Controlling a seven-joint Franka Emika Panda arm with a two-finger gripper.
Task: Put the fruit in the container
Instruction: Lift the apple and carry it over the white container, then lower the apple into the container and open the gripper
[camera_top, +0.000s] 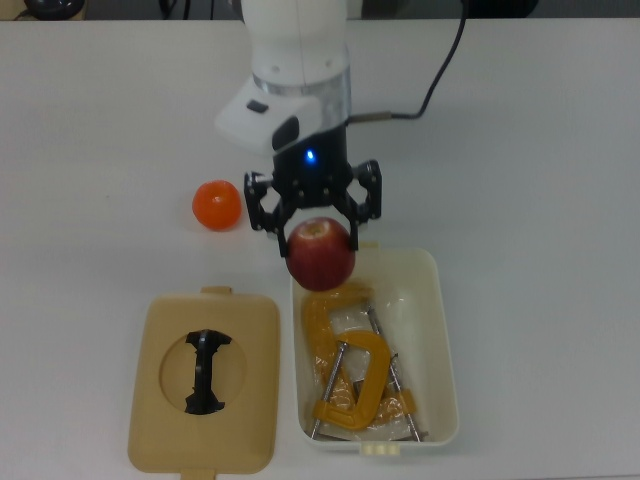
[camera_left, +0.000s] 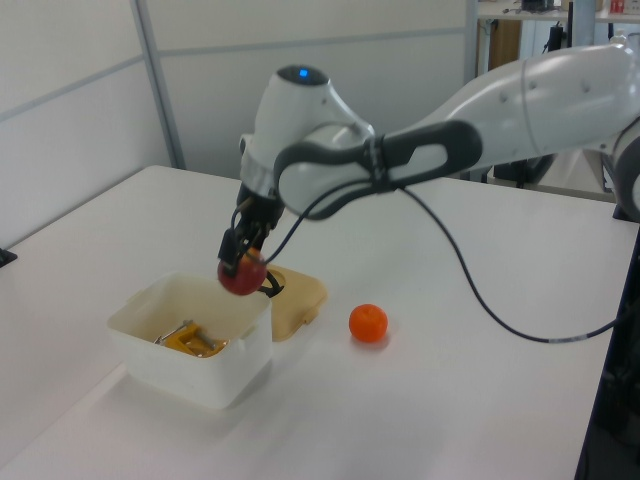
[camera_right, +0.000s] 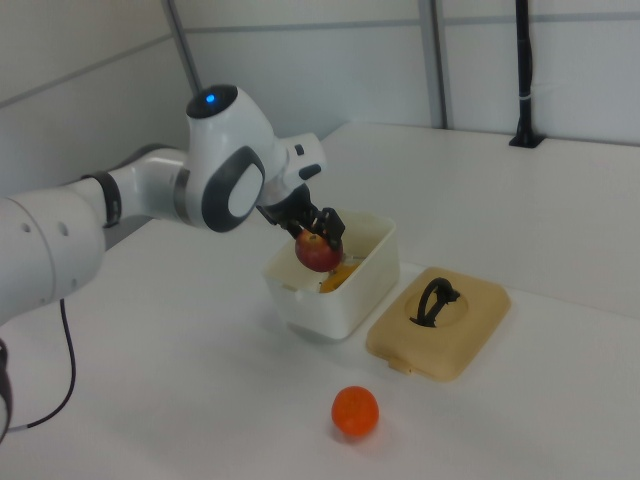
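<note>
Above the container's rim, the tilted pincer grips the apple.

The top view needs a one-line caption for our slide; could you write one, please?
Gripper holds the apple above the rim of the white tub containing a yellow clamp; orange waits on the table.

Red apple held aloft over white tub rim. Orange on tabletop, well apart. Tub open, upright.
</note>
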